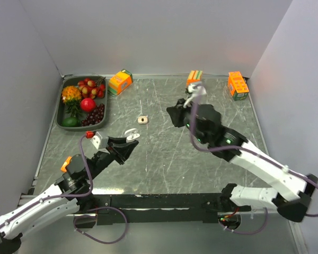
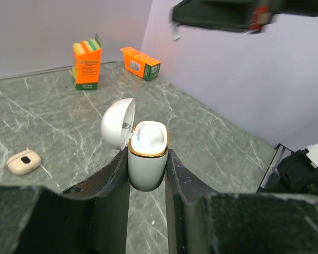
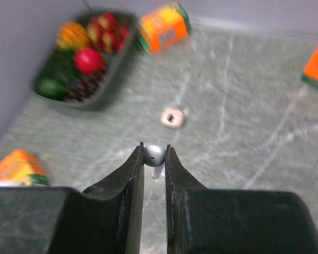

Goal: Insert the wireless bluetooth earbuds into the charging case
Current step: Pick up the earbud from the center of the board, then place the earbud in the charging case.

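Left gripper (image 2: 147, 160): clamped on open white case (image 2: 147, 151), lid tipped back. Right gripper (image 3: 153, 152): pinching earbud (image 3: 155, 155), apart from case. Handling: align stem over socket, lower slowly, release once seated.

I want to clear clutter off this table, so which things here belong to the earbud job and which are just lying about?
In the job: white earbud, gripped by the right pincer; open white charging case, gripped by the left pincer.
Just lying about: small tan case, untouched; fruit tray; orange cartons.
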`<state>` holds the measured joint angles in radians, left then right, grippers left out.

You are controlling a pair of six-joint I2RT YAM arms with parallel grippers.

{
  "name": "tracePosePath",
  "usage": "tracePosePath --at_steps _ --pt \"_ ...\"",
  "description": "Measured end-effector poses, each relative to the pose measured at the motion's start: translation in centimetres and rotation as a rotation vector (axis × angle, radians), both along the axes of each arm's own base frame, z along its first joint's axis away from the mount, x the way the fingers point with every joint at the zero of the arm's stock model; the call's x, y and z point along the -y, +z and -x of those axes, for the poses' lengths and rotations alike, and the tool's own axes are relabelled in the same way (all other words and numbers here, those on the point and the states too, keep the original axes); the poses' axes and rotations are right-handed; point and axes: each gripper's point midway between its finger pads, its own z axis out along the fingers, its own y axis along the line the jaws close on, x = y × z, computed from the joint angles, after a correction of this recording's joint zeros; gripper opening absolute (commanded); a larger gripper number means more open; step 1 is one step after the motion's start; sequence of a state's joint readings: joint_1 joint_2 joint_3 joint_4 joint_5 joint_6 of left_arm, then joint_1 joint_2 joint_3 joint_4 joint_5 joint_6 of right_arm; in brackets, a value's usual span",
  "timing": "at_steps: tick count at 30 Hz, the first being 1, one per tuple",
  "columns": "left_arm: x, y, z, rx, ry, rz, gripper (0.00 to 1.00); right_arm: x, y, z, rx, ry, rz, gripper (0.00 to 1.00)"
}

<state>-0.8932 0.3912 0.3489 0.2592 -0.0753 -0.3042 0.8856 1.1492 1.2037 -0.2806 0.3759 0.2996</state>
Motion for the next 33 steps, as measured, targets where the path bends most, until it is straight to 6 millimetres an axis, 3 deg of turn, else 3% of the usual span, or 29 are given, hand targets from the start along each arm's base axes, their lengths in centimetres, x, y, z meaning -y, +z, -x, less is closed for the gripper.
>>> tracePosePath --at_steps 4,8,12,19,28,33 --pt "1.0 0.8 -0.7 0.024 -0.007 0.003 0.01 0.6 4.6 3.3 0.139 0.076 -0.1 0.0" --pt "2.2 1.5 -1.1 0.052 -0.026 -0.001 0.01 -0.2 7.9 6.4 0.277 0.176 -0.153 0.0" --pt "3.0 2.3 -1.6 0.081 -0.035 0.007 0.01 -1.4 7.7 8.4 0.383 0.253 -0.135 0.0" --pt "4.3 4.2 -1.8 0.122 -0.067 0.042 0.01 -2.3 5.3 8.6 0.473 0.284 -0.091 0.0" --pt "4.9 4.5 -1.6 0.138 -0.098 0.048 0.01 -3.2 8.4 10.3 0.577 0.326 -0.18 0.0" --pt "5.0 4.8 -1.4 0.148 -0.111 0.054 0.01 -4.5 8.2 10.9 0.592 0.351 -0.182 0.0"
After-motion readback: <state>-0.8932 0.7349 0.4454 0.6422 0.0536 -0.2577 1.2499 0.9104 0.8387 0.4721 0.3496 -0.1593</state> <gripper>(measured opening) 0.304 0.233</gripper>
